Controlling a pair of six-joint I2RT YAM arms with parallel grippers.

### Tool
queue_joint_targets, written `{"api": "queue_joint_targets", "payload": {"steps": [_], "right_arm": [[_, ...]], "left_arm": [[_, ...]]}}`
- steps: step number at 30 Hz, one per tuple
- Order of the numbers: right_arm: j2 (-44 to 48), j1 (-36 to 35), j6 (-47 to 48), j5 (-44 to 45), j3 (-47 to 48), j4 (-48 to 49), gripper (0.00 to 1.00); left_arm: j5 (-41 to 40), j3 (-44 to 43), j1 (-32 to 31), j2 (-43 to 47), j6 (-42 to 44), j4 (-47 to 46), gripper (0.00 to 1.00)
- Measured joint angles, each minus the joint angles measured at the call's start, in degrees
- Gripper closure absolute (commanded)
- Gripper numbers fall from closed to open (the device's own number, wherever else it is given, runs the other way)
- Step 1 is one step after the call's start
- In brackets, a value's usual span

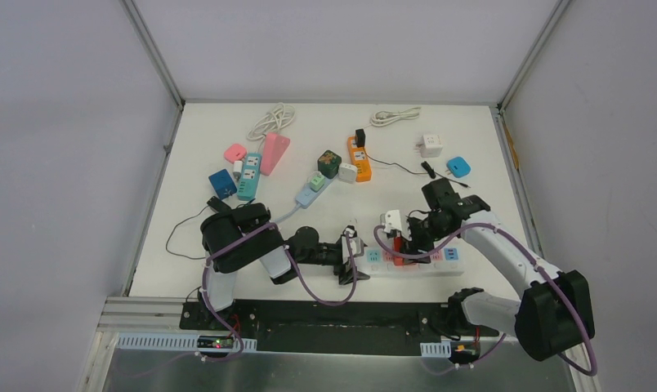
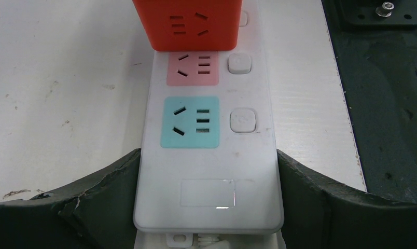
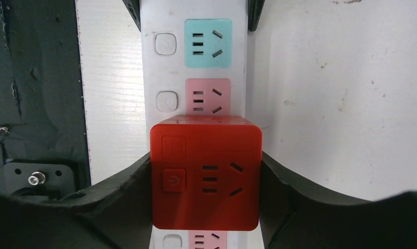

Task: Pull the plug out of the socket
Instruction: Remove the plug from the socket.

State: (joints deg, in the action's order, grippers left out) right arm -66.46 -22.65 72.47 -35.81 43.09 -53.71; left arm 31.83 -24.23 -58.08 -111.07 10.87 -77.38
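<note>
Right wrist view: the glossy red plastic cube plug (image 3: 205, 179) sits in the long white plastic socket strip (image 3: 170, 72), directly between the fingers of my right tool (image 3: 205, 161), which grasps its smooth sides. The strip's long axis runs away toward my left tool (image 2: 207, 155), clamped across its rounded end on the scuffed white bench (image 3: 325, 78).

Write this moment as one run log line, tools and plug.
left tool: shut on power strip | right tool: shut on red plug | red plug: not yet off
</note>
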Motion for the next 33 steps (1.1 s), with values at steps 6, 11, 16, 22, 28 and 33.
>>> {"api": "queue_joint_targets", "payload": {"steps": [6, 11, 16, 22, 28, 33], "right_arm": [[-1.3, -0.2, -4.0, 1.1, 1.8, -0.4, 1.00], [-1.3, 4.4, -1.3, -2.2, 1.8, -2.0, 1.00], [-1.0, 7.9, 4.1, -5.3, 1.6, -4.7, 1.00], [-0.1, 4.5, 3.4, -4.0, 1.1, -3.8, 1.00], [-0.1, 1.6, -2.6, -1.6, 1.7, -1.6, 1.00], [-1.0, 1.6, -5.4, -0.7, 3.1, -1.7, 1.00]], "left_arm": [[0.0, 0.0, 0.1, 0.0, -0.1, 0.1, 1.00], [0.0, -0.2, 0.0, 0.0, 0.1, 0.1, 1.00], [0.0, -0.8, -0.1, 0.0, 0.2, 0.4, 1.00], [0.1, -0.8, -0.1, -0.1, 0.2, 0.9, 1.00], [0.0, -0.8, 0.0, -0.1, 0.0, 1.0, 1.00], [0.0, -0.8, 0.0, 0.0, 0.0, 1.1, 1.00]]}}
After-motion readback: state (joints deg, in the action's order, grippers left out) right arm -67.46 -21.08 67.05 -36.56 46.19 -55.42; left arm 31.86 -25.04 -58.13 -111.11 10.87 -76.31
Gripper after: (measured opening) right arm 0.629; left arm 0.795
